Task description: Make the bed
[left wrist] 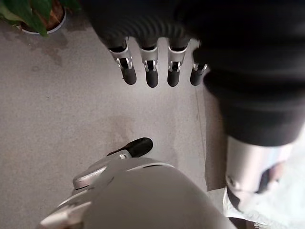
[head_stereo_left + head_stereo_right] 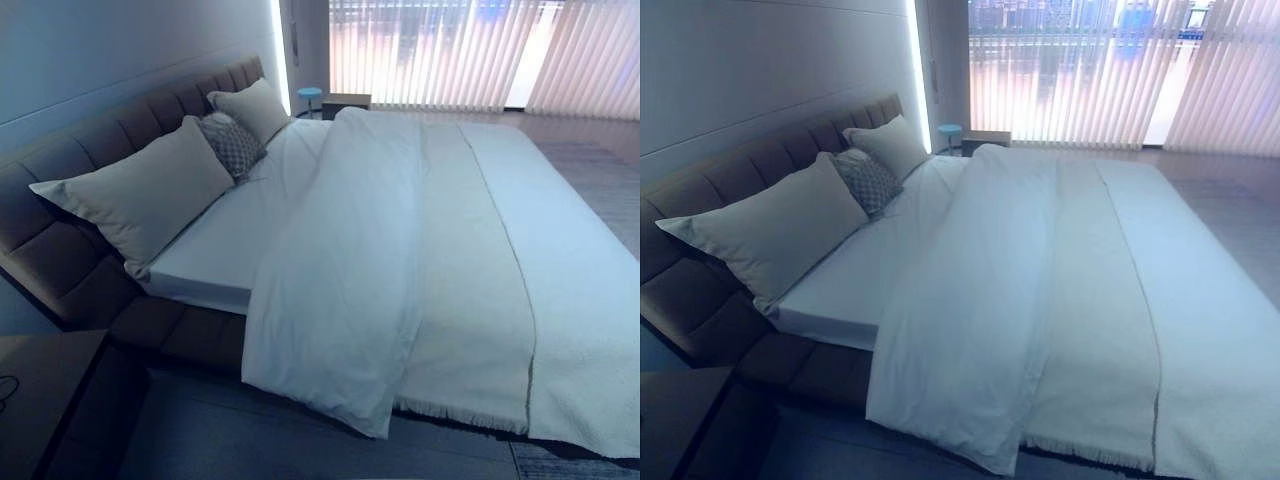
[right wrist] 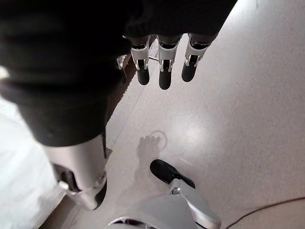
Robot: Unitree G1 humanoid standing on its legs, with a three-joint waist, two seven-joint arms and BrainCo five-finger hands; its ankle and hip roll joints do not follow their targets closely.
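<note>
The bed (image 2: pixel 190 335) has a padded dark headboard (image 2: pixel 60 250) on the left. A white duvet (image 2: pixel 340 260) lies in a long fold down the middle, its near end hanging over the bed's side. Beside it lie a beige fringed blanket (image 2: pixel 470 270) and a white coverlet (image 2: pixel 580 280). Bare sheet (image 2: pixel 225 240) shows by the pillows. A large pillow (image 2: pixel 145 195), a small patterned cushion (image 2: pixel 232 145) and a far pillow (image 2: pixel 250 108) lean on the headboard. My left hand (image 1: pixel 151 71) and right hand (image 3: pixel 164 71) hang over the floor, fingers relaxed, holding nothing.
A dark nightstand (image 2: pixel 40 390) stands at the near left corner. Past the bed's far side are a second nightstand (image 2: pixel 345 100) and a blue stool (image 2: pixel 309 95) before vertical blinds (image 2: pixel 470 50). A potted plant (image 1: pixel 33 14) stands on the floor behind me.
</note>
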